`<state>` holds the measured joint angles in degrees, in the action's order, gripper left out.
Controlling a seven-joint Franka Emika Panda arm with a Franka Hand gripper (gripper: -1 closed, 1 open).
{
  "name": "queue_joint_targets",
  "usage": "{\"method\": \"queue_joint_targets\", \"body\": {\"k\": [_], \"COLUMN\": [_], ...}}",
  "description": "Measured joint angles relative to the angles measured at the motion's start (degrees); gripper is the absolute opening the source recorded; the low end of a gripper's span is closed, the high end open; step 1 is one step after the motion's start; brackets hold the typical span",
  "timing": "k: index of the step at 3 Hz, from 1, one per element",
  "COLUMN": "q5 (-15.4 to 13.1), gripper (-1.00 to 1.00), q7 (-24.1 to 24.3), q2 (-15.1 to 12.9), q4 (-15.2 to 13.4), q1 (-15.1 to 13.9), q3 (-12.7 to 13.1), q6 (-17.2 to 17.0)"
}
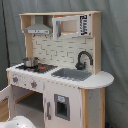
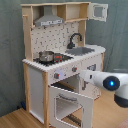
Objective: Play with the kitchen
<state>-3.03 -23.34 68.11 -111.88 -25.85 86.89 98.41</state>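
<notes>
Item before you: the kitchen, a tall toy unit in white and light wood, filling the middle of both exterior views. Fittings you can check off: grey hood at upper left of the first exterior view; a white-framed upper cabinet door beside it; tiled backsplash; black faucet arched over the grey sink; a small metal pot on the stovetop; knobs along the front panel. In the second exterior view the windowed oven door hangs open, swung out sideways.

Setting: a wooden floor under the unit, a grey curtain behind it.

Arm: the white robot arm, with a lit blue ring, enters from the right edge of the second exterior view, its end near the front panel, just above the open door. You cannot tell whether its fingers are released or clenched; they are not discernible.
</notes>
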Motion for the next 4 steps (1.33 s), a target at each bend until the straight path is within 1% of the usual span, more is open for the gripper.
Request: {"method": "queue_joint_targets", "body": {"k": [2,3,4], "q5": [-10.2,-15.5,-20.4], "gripper": [1.00,1.00,1.00], "q7": [-0.6,-1.6,-3.2], "q2": [1.2,2.0,3.1], "q4": [3.4,5.2,5.6], "q1": [-1.9,-2.7,-3.1], "q3": [5.0,7.0,8.0], "q6": [0.3,1.2,4.4]}}
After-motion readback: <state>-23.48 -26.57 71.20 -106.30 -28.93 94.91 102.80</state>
